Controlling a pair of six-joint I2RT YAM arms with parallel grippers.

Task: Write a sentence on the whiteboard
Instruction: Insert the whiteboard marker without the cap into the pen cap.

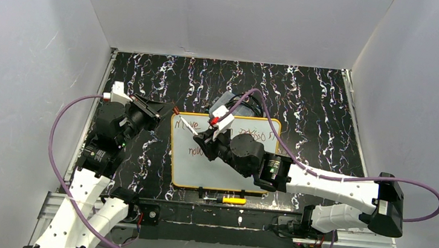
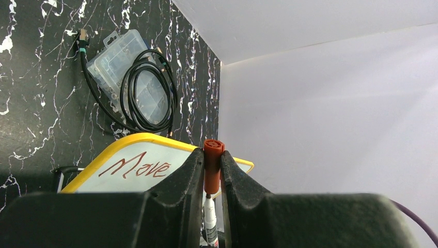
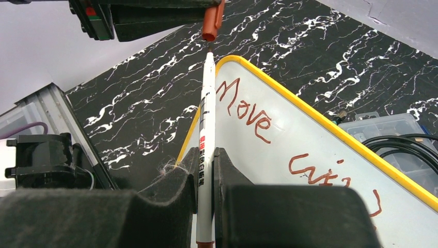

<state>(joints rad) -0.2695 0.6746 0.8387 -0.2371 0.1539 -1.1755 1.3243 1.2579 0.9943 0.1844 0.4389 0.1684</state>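
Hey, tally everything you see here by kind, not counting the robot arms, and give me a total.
whiteboard: 1
marker: 1
marker cap: 1
clear plastic box: 1
coiled black cable: 1
yellow pen-like item, too small to identify: 1
Total: 6

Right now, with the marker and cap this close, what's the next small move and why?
Probably ease the right gripper forward so the marker tip enters the red cap in the left gripper: they line up with a small gap, and the whiteboard already carries writing.
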